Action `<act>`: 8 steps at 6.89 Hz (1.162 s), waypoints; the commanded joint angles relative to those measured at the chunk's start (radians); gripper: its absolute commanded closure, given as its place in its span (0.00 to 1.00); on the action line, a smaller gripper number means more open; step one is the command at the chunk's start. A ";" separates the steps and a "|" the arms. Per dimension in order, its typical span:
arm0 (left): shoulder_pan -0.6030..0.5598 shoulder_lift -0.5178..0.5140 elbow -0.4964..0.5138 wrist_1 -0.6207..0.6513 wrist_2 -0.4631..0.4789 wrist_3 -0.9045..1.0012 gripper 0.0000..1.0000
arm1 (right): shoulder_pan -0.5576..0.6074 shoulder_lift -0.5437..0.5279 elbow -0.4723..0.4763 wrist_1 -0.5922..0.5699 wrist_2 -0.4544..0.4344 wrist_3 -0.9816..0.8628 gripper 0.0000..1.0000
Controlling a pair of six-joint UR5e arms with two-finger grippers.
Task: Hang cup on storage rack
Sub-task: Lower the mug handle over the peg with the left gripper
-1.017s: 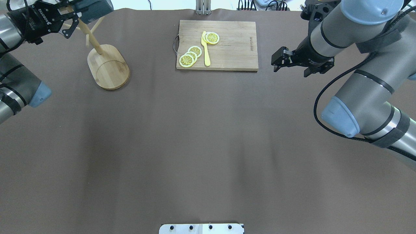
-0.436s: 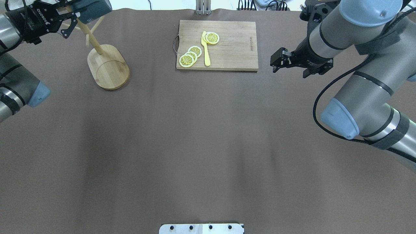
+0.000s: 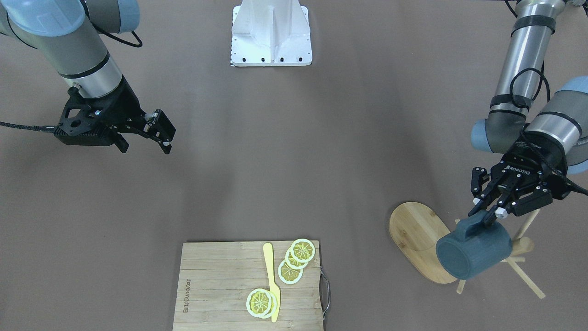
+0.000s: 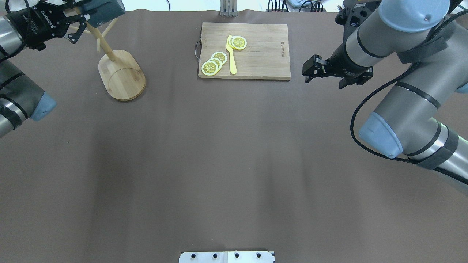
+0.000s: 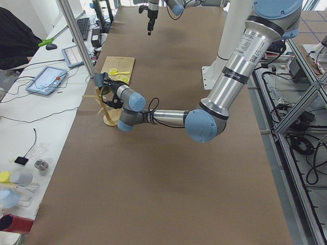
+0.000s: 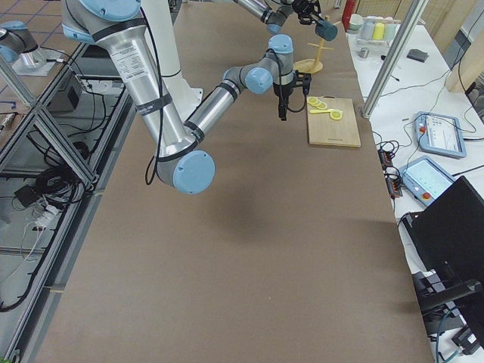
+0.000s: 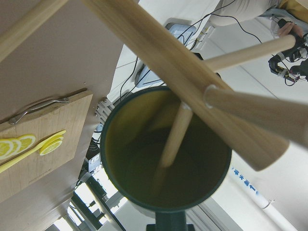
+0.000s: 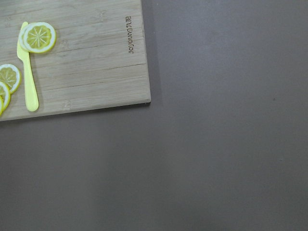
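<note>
Slate-blue and lying on its side in the air, the cup (image 3: 475, 252) is clenched at its loop handle by my left claw (image 3: 487, 210). In the front-facing view its closed bottom faces the camera. It overlaps one end of the storage rack (image 3: 415, 234), whose oval base sits on the bench (image 3: 275, 161), and thin pegs poke out past the cup. My right claw (image 3: 164, 135) hangs well apart over bare bench with its fingers spread and nothing between them. A cutting board (image 3: 220, 285) carries lemon slices (image 3: 303, 250) and a yellow knife (image 3: 271, 280).

From overhead, the cup (image 4: 106, 9) sits at the top of the rack's slanting post, with the base (image 4: 122, 76) nearer to me. My right claw (image 4: 307, 71) hovers just beside the board's edge.

From the left end of the bench, my near arm reaches to the rack (image 5: 110, 121), and the cup (image 5: 98, 80) is up by its pegs.

From the right end, the cup (image 6: 327, 30) shows small above the far rack (image 6: 310, 66).

My left wrist camera looks straight into the cup's olive inside (image 7: 134, 163). The thick post (image 7: 159, 53) crosses in front, and a thin peg shows against the opening. I cannot tell how deep it reaches.

My right wrist camera sees only the board's corner (image 8: 86, 57), the knife and slices, and brown bench.
</note>
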 commanded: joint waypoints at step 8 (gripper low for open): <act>0.000 0.000 0.009 0.009 0.006 -0.037 0.71 | -0.013 0.006 0.000 0.000 -0.010 0.000 0.00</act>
